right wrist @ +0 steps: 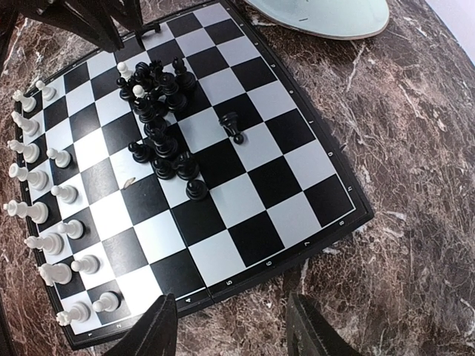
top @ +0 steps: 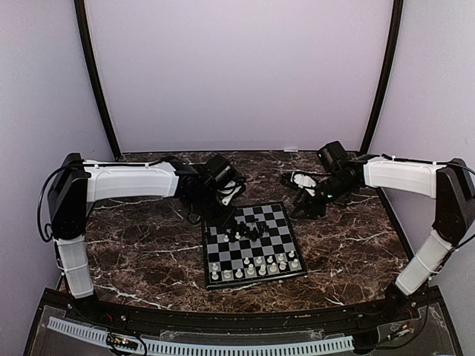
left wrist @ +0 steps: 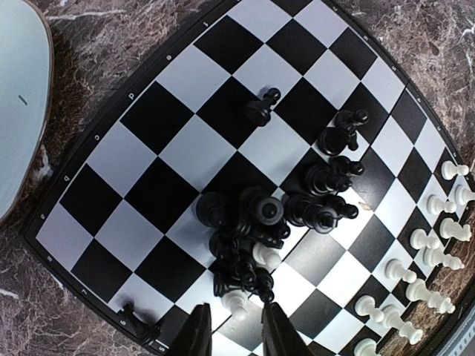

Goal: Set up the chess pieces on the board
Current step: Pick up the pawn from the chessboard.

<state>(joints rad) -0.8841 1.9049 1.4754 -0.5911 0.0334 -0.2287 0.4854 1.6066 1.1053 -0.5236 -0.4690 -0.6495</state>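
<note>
The board (top: 286,241) lies at the table's middle, its rim (left wrist: 89,130) and edge (right wrist: 297,256) showing in the wrist views. White chess pieces (top: 252,265) stand in two rows along its near side. Black chess pieces (left wrist: 252,222) lie heaped mid-board, with two white ones among them. One black pawn (right wrist: 231,124) lies alone. My left gripper (left wrist: 236,337) hovers at the heap's edge, its jaws apart, a white pawn (left wrist: 237,302) just beyond the tips, nothing gripped. My right gripper (right wrist: 234,330) stands open over the bare table by the board's right edge.
A pale green plate (left wrist: 15,96) lies just off the board's far side and also shows in the right wrist view as the plate (right wrist: 326,15). One black piece (left wrist: 133,317) lies at the board's rim near the left fingers. Dark marble table (top: 133,245) surrounds the board.
</note>
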